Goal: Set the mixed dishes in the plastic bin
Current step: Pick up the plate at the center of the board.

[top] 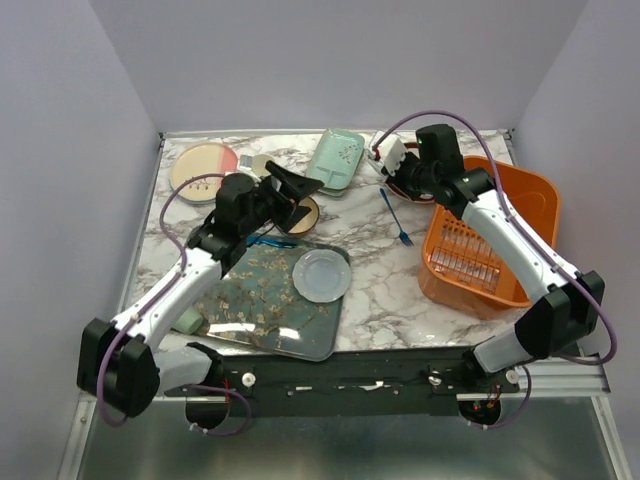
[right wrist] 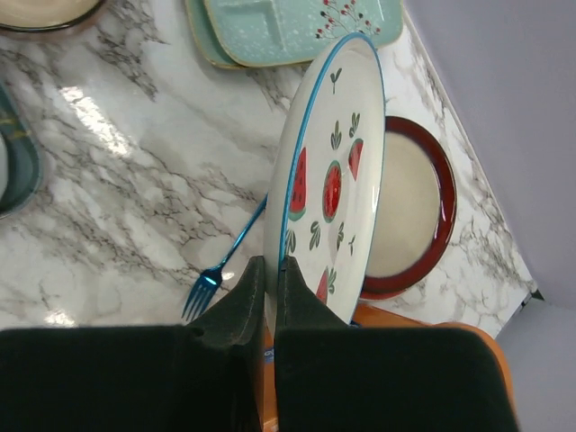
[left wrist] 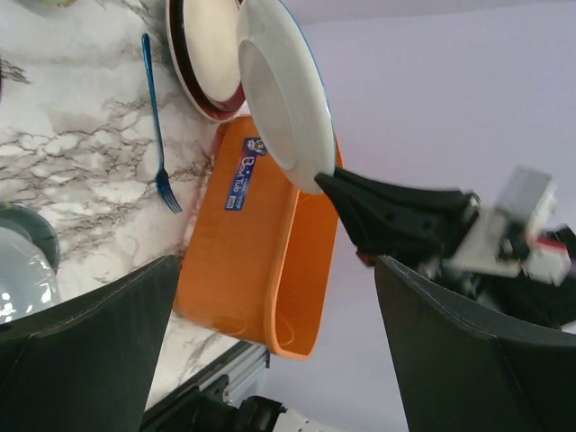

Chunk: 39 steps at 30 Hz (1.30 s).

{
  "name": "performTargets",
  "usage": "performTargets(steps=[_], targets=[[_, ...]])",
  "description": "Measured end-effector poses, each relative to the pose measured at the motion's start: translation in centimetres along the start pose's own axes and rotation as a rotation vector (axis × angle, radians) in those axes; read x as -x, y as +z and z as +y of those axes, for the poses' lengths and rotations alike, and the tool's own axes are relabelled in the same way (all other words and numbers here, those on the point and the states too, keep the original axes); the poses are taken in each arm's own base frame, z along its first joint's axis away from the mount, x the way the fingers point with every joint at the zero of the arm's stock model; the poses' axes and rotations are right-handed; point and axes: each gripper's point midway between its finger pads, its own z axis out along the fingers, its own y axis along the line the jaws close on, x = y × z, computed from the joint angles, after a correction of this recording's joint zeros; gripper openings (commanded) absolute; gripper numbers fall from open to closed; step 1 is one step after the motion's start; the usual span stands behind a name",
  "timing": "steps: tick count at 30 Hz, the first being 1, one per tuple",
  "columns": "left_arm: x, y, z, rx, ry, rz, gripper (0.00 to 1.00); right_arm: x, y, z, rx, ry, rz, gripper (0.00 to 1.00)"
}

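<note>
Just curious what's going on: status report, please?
Left gripper open, empty. Right gripper shut on watermelon plate, held on edge by orange bin. Red-rimmed plate below; path looks clear.

The fork lies on the table between tray and plastic bin.

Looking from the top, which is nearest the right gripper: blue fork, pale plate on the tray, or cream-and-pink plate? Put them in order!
From the right gripper:
1. Blue fork, right next to it.
2. Pale plate, on the floral tray, middle front.
3. Cream-and-pink plate, back left corner.
</note>
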Motion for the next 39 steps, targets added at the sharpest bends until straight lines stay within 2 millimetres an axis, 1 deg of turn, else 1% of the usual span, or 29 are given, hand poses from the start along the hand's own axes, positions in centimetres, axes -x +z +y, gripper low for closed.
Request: performTargets(steps=[2, 4, 5, 8, 11, 16, 19, 20, 21, 24, 25, 26, 27, 30, 31, 33, 34, 35, 37, 39], targets=[[-0.3, 1.4, -0.1, 0.031, -0.032, 0.017, 0.99, 0.5, -0.5, 0.8, 0.016, -0.014, -0.022, 0.01], [-0.7, 3.5, 0.3, 0.085, -0.082, 0.04, 0.99, 1.0, -1.1, 2.1, 0.036, -0.034, -0.044, 0.01], [-0.8, 4.1, 0.6, 0.1, -0.096, 0.046, 0.99, 1.3, -1.5, 3.0, 0.052, -0.047, -0.059, 0.01], [-1.3, 6.5, 2.1, 0.168, -0.154, 0.07, 0.99, 1.6, -2.1, 4.9, 0.089, -0.069, -0.083, 0.01], [-1.8, 8.1, 3.6, 0.222, -0.198, 0.09, 0.99, 1.9, -2.9, 6.9, 0.127, -0.094, -0.107, 0.01], [-2.6, 9.3, 5.7, 0.282, -0.254, 0.112, 0.99, 2.2, -3.3, 9.6, 0.187, -0.129, -0.13, 0.01], [-3.1, 9.6, 6.3, 0.298, -0.274, 0.129, 0.98, 2.1, -3.1, 11.2, 0.226, -0.147, -0.131, 0.01], [-3.2, 9.6, 6.3, 0.3, -0.278, 0.132, 0.95, 2.0, -3.1, 11.5, 0.234, -0.149, -0.13, 0.01], [-3.3, 9.6, 6.4, 0.301, -0.28, 0.134, 0.86, 1.9, -3.0, 12.0, 0.246, -0.153, -0.13, 0.01], [-3.5, 9.6, 6.2, 0.296, -0.284, 0.144, 0.72, 2.0, -3.0, 12.5, 0.26, -0.16, -0.133, 0.0], [-3.6, 9.6, 6.2, 0.295, -0.284, 0.147, 0.66, 2.0, -3.0, 12.6, 0.262, -0.162, -0.134, 0.01], [-3.8, 9.6, 6.1, 0.294, -0.287, 0.153, 0.63, 2.0, -3.0, 12.7, 0.264, -0.164, -0.135, 0.01], [-4.0, 9.6, 6.0, 0.291, -0.285, 0.163, 0.55, 2.1, -3.0, 12.8, 0.266, -0.168, -0.137, 0.01], [-4.3, 9.5, 6.0, 0.285, -0.287, 0.18, 0.35, 2.1, -3.0, 12.8, 0.265, -0.18, -0.14, 0.01], [-4.4, 9.4, 6.0, 0.284, -0.283, 0.185, 0.23, 2.2, -3.1, 12.9, 0.265, -0.187, -0.143, 0.01], [-4.7, 9.3, 6.2, 0.282, -0.281, 0.204, 0.13, 2.2, -3.4, 13.0, 0.266, -0.199, -0.151, 0.01], [-4.9, 9.2, 6.2, 0.283, -0.284, 0.217, 0.05, 2.1, -3.6, 13.3, 0.276, -0.213, -0.154, 0.01], [-5.0, 9.2, 6.3, 0.279, -0.273, 0.22, 0.02, 2.1, -3.7, 13.4, 0.28, -0.227, -0.159, 0.01], [-5.3, 9.2, 6.3, 0.27, -0.257, 0.234, 0.0, 2.5, -4.2, 13.6, 0.284, -0.248, -0.181, 0.01], [-5.6, 9.1, 6.1, 0.249, -0.236, 0.252, 0.0, 2.5, -4.6, 13.7, 0.289, -0.263, -0.194, 0.06]])
